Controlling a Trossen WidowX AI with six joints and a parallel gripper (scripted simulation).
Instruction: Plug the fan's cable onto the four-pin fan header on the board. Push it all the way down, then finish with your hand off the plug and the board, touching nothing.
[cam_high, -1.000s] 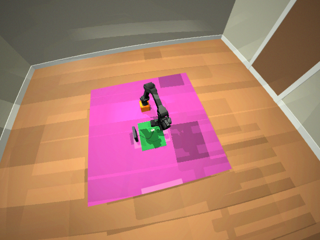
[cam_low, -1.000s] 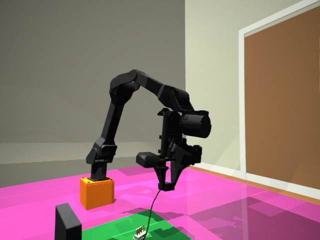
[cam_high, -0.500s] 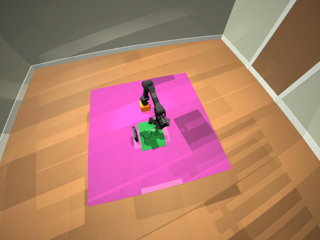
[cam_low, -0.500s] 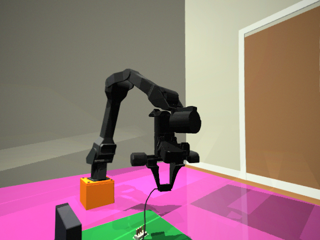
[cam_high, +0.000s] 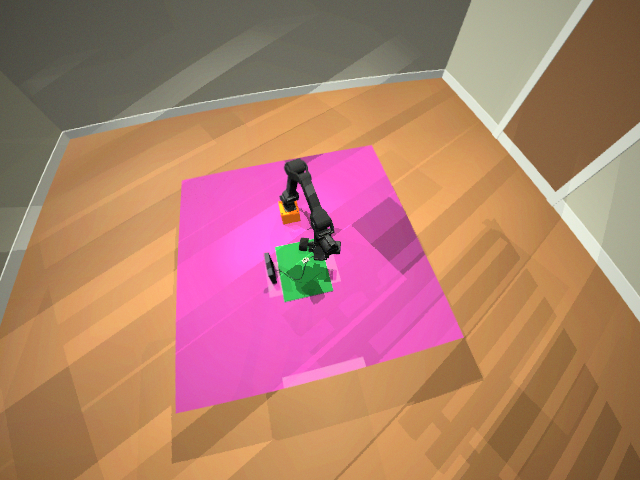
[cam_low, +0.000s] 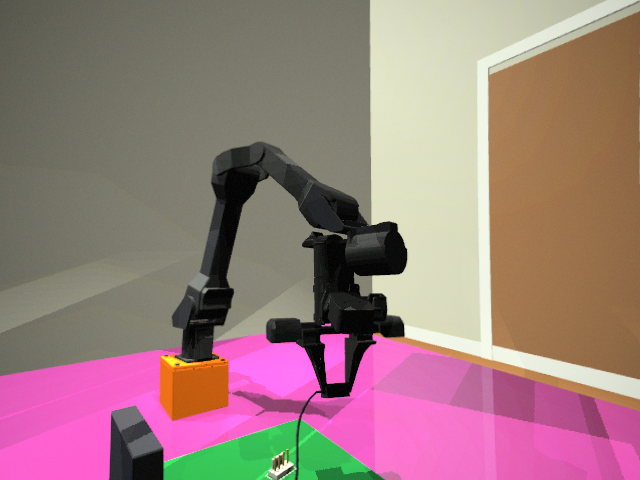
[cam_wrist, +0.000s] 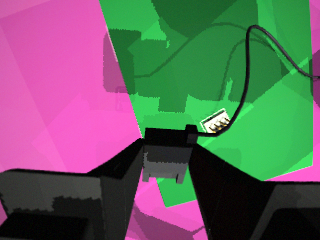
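Observation:
My gripper (cam_low: 337, 388) (cam_wrist: 165, 145) is shut on the dark plug (cam_low: 336, 391) (cam_wrist: 167, 156), which hangs between the fingertips above the board. The black cable (cam_low: 298, 428) (cam_wrist: 246, 80) leaves one side of the plug and curves down. The white four-pin header (cam_high: 305, 260) (cam_low: 281, 470) (cam_wrist: 216, 122) stands on the green board (cam_high: 289, 291) (cam_low: 232, 446) (cam_wrist: 295, 145) with its pins up. In the wrist view the header is up and to the right of the plug, apart from it. In the top view the plug is hidden by the arm.
The dark fan (cam_high: 270, 267) (cam_low: 136, 444) stands upright beside the board's left edge. The arm's orange base block (cam_high: 290, 216) (cam_low: 195, 388) is behind the board on the pink mat (cam_high: 222, 351) (cam_low: 439, 408) (cam_wrist: 50, 65). The slack cable loops over the board toward the fan.

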